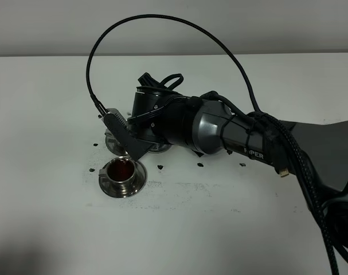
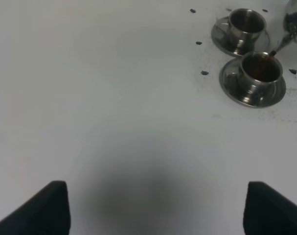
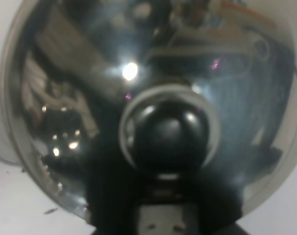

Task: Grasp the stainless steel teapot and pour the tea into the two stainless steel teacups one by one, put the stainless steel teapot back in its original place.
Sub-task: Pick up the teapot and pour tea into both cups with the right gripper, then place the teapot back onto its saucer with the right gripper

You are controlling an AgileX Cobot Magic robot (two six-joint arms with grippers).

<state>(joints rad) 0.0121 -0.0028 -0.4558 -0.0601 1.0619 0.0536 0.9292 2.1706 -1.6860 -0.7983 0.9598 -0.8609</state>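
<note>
My right gripper (image 1: 128, 139) has reached across to the left and is shut on the stainless steel teapot (image 3: 153, 73), which is tilted. The pot's shiny dome and knob fill the right wrist view, and the arm hides most of it from above. Its thin spout (image 2: 280, 45) hangs over the near teacup (image 2: 260, 73), which stands on a saucer and holds dark reddish-brown tea (image 1: 122, 168). The second teacup (image 2: 247, 22) stands on its saucer just behind and looks empty. In the high view it (image 1: 112, 141) is mostly hidden by the gripper. My left gripper (image 2: 155, 208) is open, empty and well away from the cups.
Small dark specks (image 1: 161, 167) lie scattered on the white table (image 1: 219, 229) around the cups. The right arm and its black cable (image 1: 311, 183) run across the right side of the table. A grey wall stands behind the table's far edge.
</note>
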